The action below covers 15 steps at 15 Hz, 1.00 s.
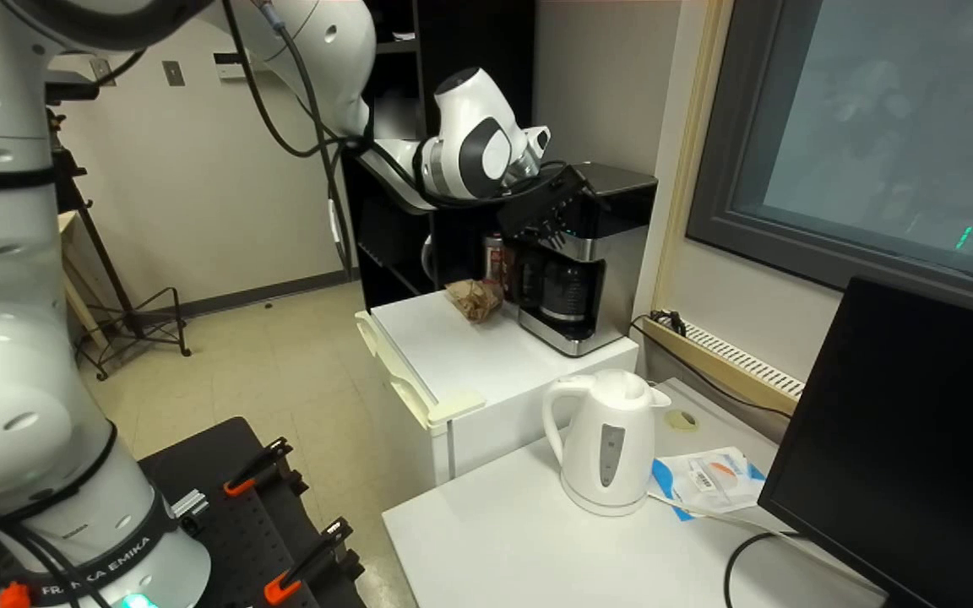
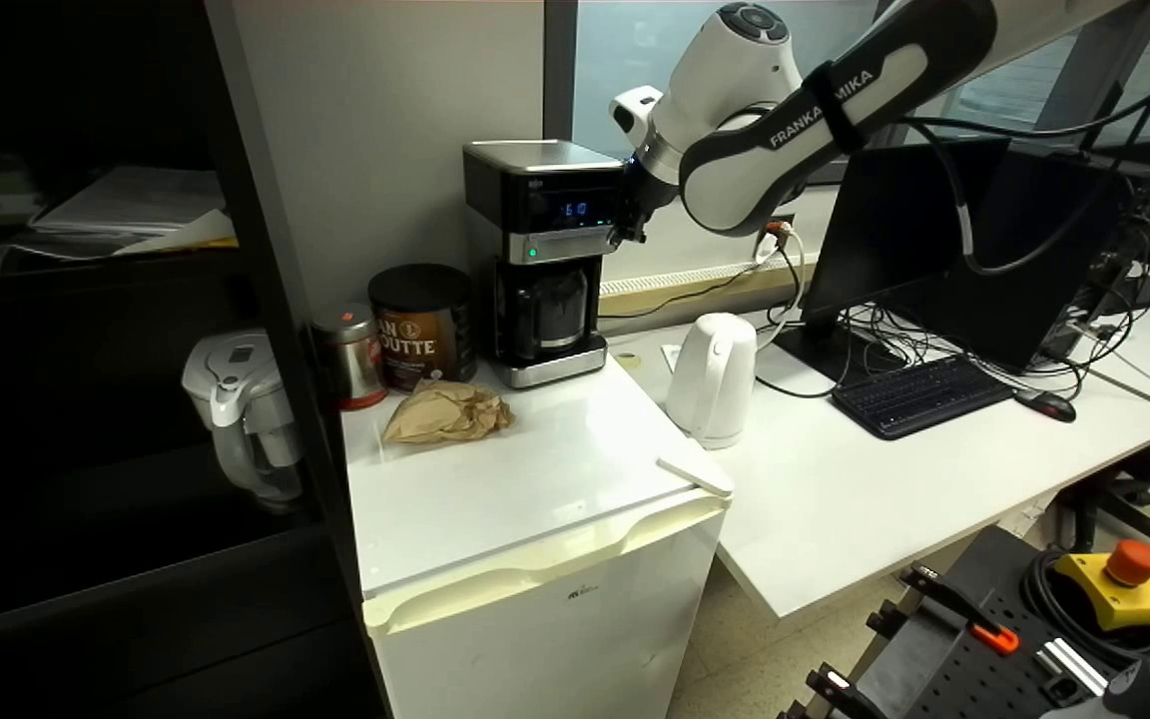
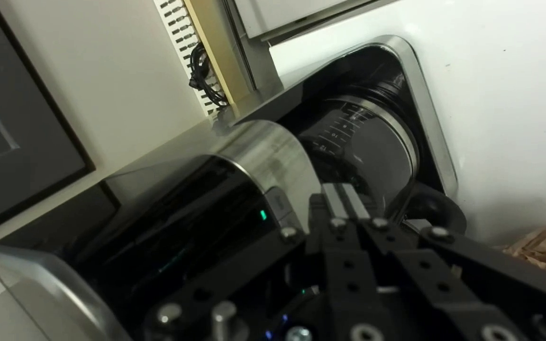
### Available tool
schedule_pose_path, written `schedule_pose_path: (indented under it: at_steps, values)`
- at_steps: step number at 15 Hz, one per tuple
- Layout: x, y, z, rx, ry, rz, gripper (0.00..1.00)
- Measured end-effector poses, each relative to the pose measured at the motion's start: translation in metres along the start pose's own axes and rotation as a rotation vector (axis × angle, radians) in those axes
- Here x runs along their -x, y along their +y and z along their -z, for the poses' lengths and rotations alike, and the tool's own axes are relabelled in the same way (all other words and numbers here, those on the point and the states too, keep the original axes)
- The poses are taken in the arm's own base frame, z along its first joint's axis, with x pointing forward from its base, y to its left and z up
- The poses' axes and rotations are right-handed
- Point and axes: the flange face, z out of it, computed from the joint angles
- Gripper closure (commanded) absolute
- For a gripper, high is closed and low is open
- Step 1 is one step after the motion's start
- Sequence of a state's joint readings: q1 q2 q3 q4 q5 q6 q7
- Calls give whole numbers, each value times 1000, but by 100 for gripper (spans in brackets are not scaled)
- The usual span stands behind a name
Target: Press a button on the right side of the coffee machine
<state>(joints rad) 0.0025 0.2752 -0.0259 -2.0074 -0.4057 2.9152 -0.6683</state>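
Observation:
The coffee machine is a black and steel box with an overhanging top, in both exterior views [image 1: 622, 274] [image 2: 525, 205] and the wrist view [image 3: 273, 158]. Its dark glass carafe [image 2: 560, 310] stands inside. The front has a lit blue display [image 2: 575, 210] and a green light [image 2: 532, 252]. In the wrist view, a small green light sits on the dark front beside the steel band. My gripper [image 3: 346, 201] is shut and empty, fingertips together. In an exterior view, the gripper [image 2: 625, 238] is at the right end of the machine's front. I cannot tell whether it touches.
The machine stands on a white fridge [image 2: 535, 469]. A brown paper bag [image 2: 447, 411], a dark coffee tin [image 2: 423, 330] and a metal canister [image 2: 350, 355] are beside it. A white kettle [image 2: 715, 379] and a monitor [image 1: 917, 439] stand on the adjoining desk. The wall is close behind.

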Motion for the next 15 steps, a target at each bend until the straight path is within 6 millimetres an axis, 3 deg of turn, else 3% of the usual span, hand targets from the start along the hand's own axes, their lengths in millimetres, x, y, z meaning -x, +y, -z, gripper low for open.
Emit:
schedule_pose_path:
  at_steps: [7,15]
  values:
    - [-8,6,-14,9,3,17,97]
    - [-14,7,-15,18,6,48,97]
